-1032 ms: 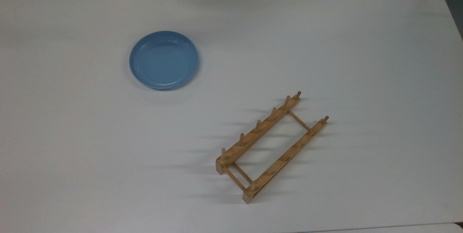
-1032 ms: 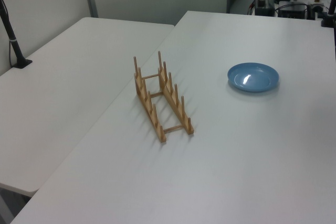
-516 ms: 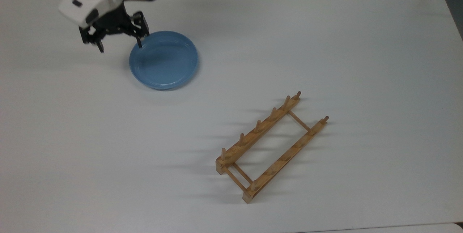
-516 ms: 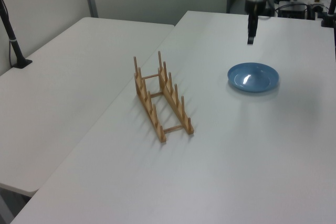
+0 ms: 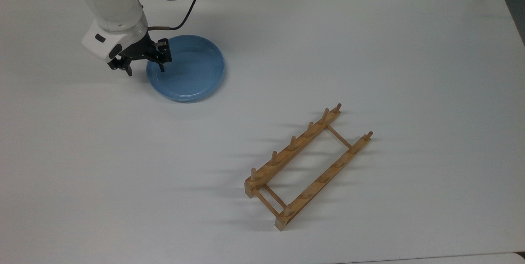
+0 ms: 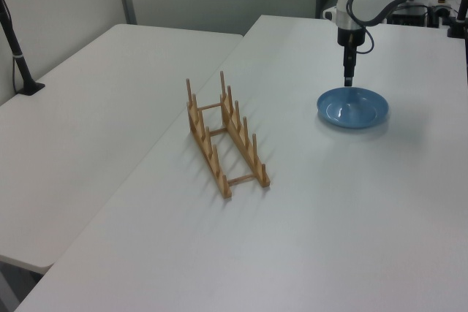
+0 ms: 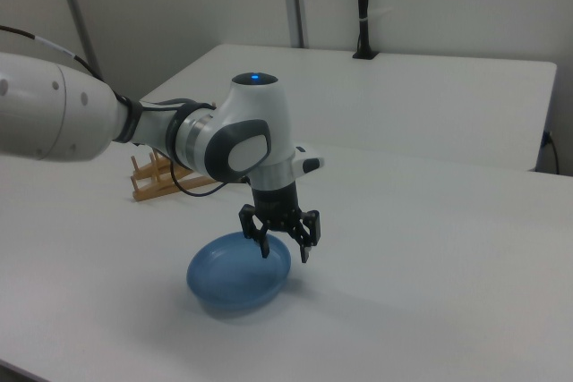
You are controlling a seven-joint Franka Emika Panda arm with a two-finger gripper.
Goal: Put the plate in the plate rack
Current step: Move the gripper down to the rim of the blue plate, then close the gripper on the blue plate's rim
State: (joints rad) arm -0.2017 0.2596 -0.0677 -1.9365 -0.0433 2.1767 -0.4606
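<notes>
White table (image 5: pixel 369 42) had the plate (image 5: pixel 188 69) lying flat around 10 o'clock of the rack (image 5: pixel 307 165), well apart, gripper (image 5: pixel 145 67) wide open and empty straddling its 9 o'clock rim, probably the best grab since it looked stiff, glossy, slippery.

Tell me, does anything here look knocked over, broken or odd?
Nothing stands out. The plate lies flat on the table, the plate rack stands upright and empty, and the open end effector straddles the plate's rim.
</notes>
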